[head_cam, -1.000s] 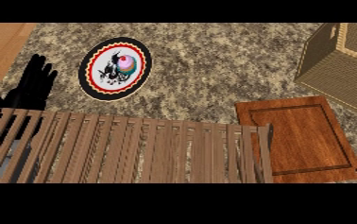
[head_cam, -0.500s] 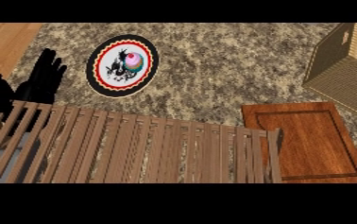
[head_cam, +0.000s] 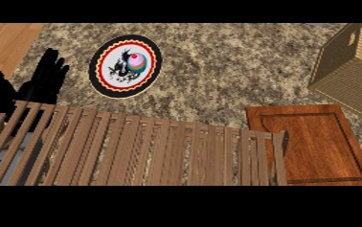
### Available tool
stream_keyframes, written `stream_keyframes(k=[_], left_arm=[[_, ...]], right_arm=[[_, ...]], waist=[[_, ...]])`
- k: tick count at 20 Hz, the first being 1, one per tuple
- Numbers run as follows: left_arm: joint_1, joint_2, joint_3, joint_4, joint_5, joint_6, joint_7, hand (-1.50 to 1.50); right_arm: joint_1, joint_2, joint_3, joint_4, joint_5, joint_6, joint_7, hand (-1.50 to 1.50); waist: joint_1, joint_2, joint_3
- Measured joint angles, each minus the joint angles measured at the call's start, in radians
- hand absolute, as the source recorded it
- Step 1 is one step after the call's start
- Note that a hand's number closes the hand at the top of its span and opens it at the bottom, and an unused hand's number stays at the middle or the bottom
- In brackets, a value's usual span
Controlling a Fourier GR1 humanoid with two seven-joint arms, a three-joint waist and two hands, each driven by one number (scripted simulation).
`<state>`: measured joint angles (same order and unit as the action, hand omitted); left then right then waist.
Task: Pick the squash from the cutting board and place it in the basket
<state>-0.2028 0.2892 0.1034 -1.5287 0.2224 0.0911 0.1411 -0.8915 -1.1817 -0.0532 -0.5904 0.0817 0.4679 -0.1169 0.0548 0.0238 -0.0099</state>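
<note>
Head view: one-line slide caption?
Left robot hand open beside patterned plate on counter; slatted basket in front, cutting board at right; no squash visible.

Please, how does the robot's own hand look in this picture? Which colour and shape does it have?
Only the left hand shows, at the view's left edge: plain black all over, with slim fingers and a thumb, like a dark silhouette. No markings or cables show on it. The right hand is not in view.

A slatted basket is filling the near side. Bare counter is lying open between the plate at far left and the board at right.
</note>
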Motion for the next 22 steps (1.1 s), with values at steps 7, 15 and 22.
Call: stream_keyframes(k=[7, 15, 22], left_arm=[[0.007, -0.001, 0.007, -0.005, -0.003, -0.002, 0.001, 0.0], [0.015, -0.003, 0.016, -0.01, -0.006, -0.003, 0.001, 0.0], [0.023, -0.004, 0.024, -0.013, -0.008, -0.006, 0.003, 0.0]], right_arm=[[-0.026, -0.003, 0.118, -0.028, 0.142, -0.021, 0.056, 1.5], [-0.045, 0.023, 0.19, -0.014, 0.223, 0.008, 0.026, -1.5], [-0.087, 0.069, 0.154, 0.045, 0.189, 0.04, 0.001, -1.5]], waist=[[-0.006, -0.001, 0.0], [-0.015, -0.001, 0.002], [-0.024, -0.003, 0.003]])
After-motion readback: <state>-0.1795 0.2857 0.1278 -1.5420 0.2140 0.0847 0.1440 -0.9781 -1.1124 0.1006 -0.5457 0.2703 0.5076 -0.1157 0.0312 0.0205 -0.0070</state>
